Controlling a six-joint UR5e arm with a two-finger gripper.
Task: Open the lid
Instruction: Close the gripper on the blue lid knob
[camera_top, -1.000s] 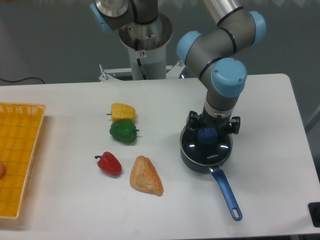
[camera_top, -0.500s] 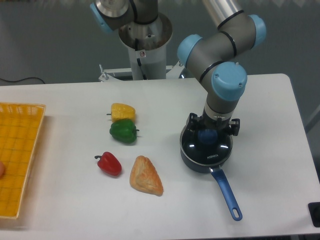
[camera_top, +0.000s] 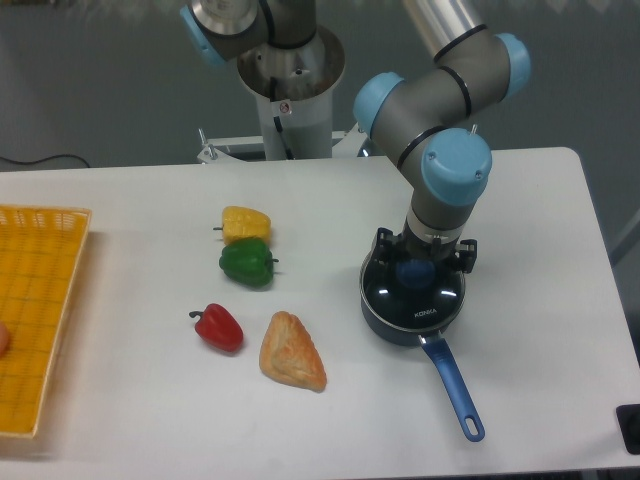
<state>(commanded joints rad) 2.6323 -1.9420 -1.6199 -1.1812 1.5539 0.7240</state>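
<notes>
one arm dominates the right half of the shot, grey tube sections and pale blue joint caps bending down from the top edge toward the white table (camera_top: 150, 400). it comes straight down over the saucepan (camera_top: 385, 322), which sits right of centre with its blue handle (camera_top: 452, 388) running out toward the near right edge. at the far left, a yellow basket (camera_top: 40, 300) lies flat, cut off by the frame. now the lid (camera_top: 425, 305), clear glass with a thin metal rim and small white lettering near its front, sits flat on the saucepan, closed, level all round as far as the view shows. its blue knob (camera_top: 413, 271) shows right at the centre, and the gripper (camera_top: 414, 268) is down around it, black body hanging just above the glass; the fingers stand either side of the knob, but whether they actually press it i cannot tell from this angle. over to the left of the pan, a pastry wedge (camera_top: 291, 351) lies nearest the camera, golden brown. beside it, a red pepper (camera_top: 219, 327). behind that, a green pepper (camera_top: 247, 262), touching the yellow pepper (camera_top: 245, 223) at the back.
</notes>
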